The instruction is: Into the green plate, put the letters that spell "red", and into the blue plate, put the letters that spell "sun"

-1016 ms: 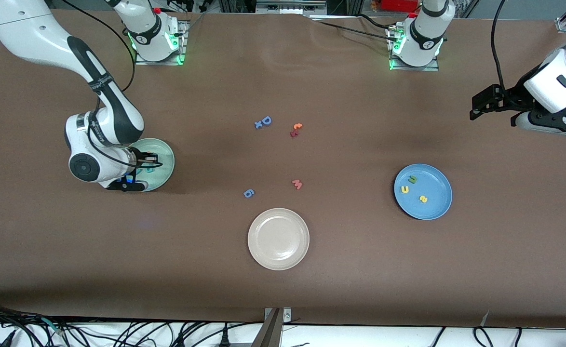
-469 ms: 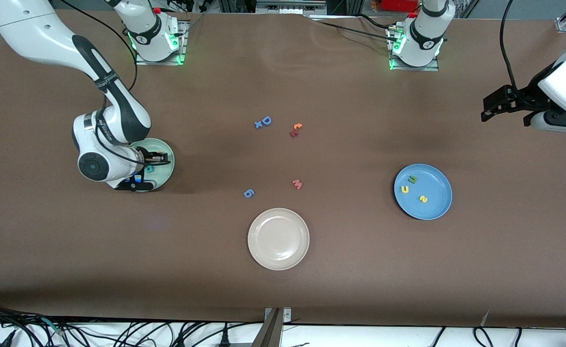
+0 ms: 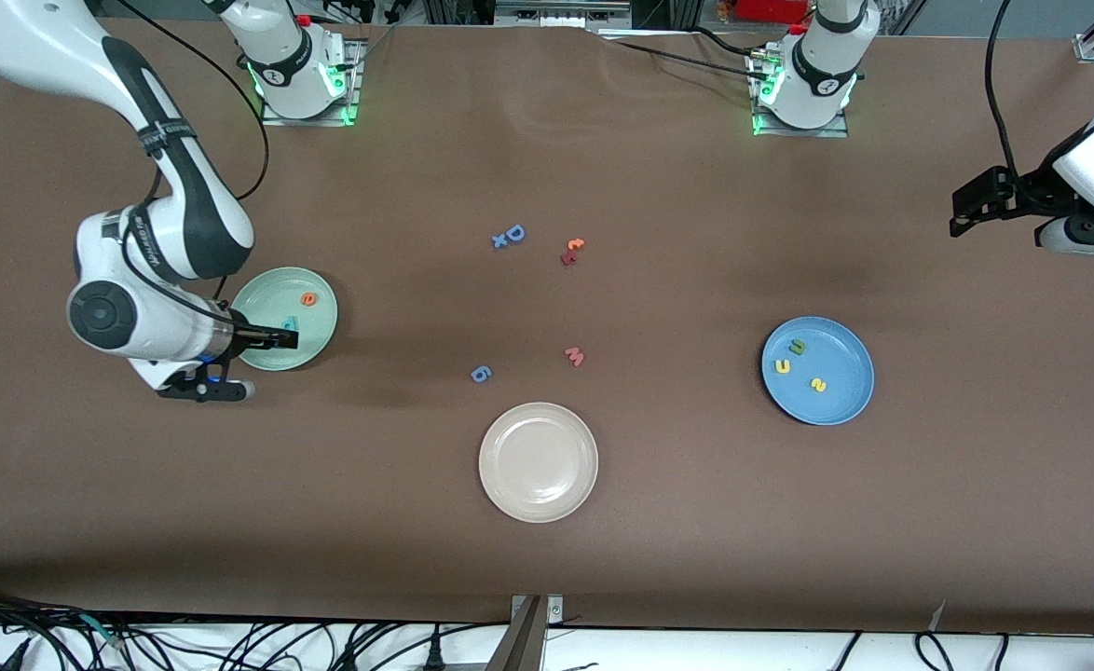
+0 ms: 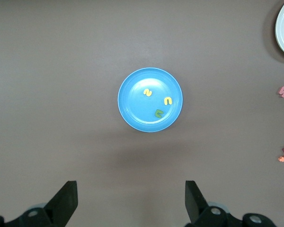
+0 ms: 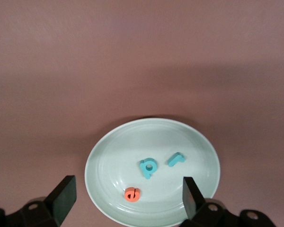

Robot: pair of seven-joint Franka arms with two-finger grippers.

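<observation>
1. Right gripper (image 3: 272, 337), fingers spread apart and empty, hangs over the green plate (image 3: 263, 289).
2. Below it in the plate lie the teal "d" (image 5: 148, 168), teal "r" (image 5: 176, 159) and orange "e" (image 5: 132, 194).
3. Left gripper (image 3: 971, 200), fingers apart, waits over bare table; the blue plate (image 4: 132, 109) holds "2" (image 4: 147, 92), "u" (image 4: 167, 100), "n" (image 4: 158, 113).

The broad middle of the table (image 3: 677, 522) lay mostly bare, crossed only by loose letters: a blue pair (image 3: 508, 237) and a red and orange pair (image 3: 571, 252) at twelve o'clock of the cream-white plate (image 3: 538, 461), with a blue "6" (image 3: 480, 374) and pink "w" (image 3: 574, 355) near its rim. The right gripper (image 3: 272, 337), fingers spread, hung over the green plate (image 3: 309, 321), blocking passage there. The blue plate (image 3: 841, 396) stood with nothing above it.
</observation>
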